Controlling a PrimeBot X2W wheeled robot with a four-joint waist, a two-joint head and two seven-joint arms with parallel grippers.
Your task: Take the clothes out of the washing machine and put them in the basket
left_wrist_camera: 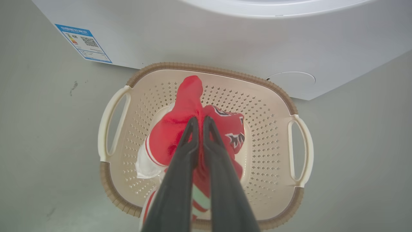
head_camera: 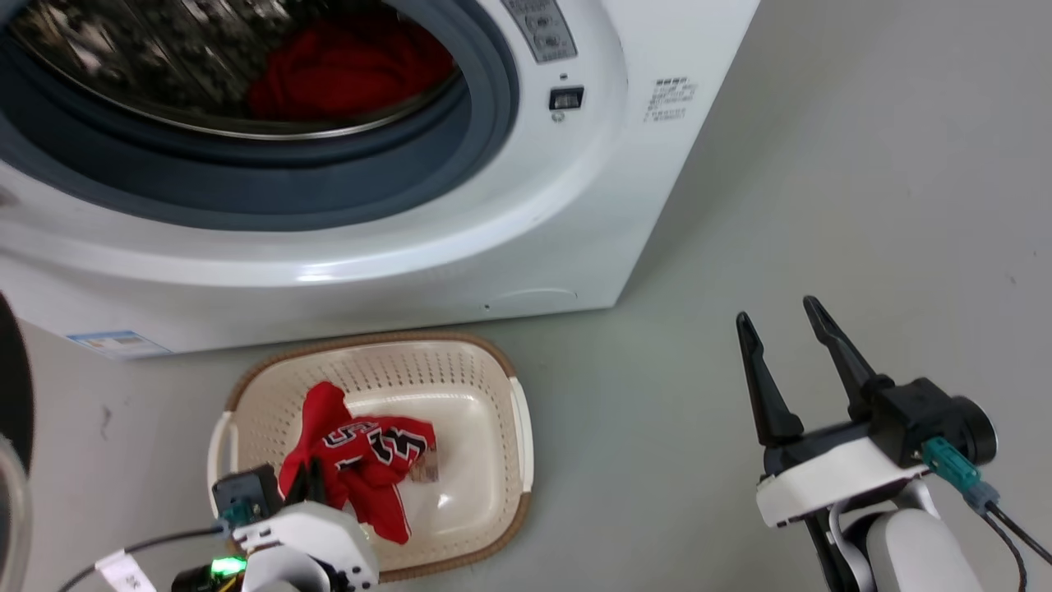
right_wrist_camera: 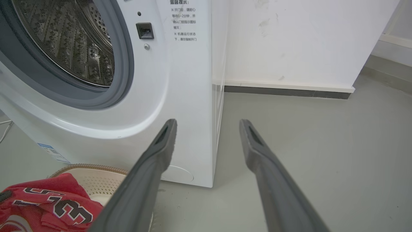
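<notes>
The white washing machine (head_camera: 526,214) stands open, and a red piece of clothes (head_camera: 345,70) lies inside its steel drum (head_camera: 148,57). On the floor in front of it is the cream basket (head_camera: 509,411) with a brown rim. A red jersey (head_camera: 362,469) with black-and-white numbers hangs into the basket. My left gripper (left_wrist_camera: 200,121) is shut on that jersey (left_wrist_camera: 170,135), directly above the basket (left_wrist_camera: 209,69). My right gripper (head_camera: 781,325) is open and holds nothing, off to the right over the bare floor. In the right wrist view it (right_wrist_camera: 208,124) points at the machine's corner (right_wrist_camera: 190,96), with the jersey (right_wrist_camera: 42,203) at lower left.
The black-rimmed glass door (head_camera: 12,411) stands at the far left edge. Grey floor (head_camera: 863,205) spreads to the right of the machine. A white wall with a dark skirting strip (right_wrist_camera: 286,91) runs behind the machine's right side.
</notes>
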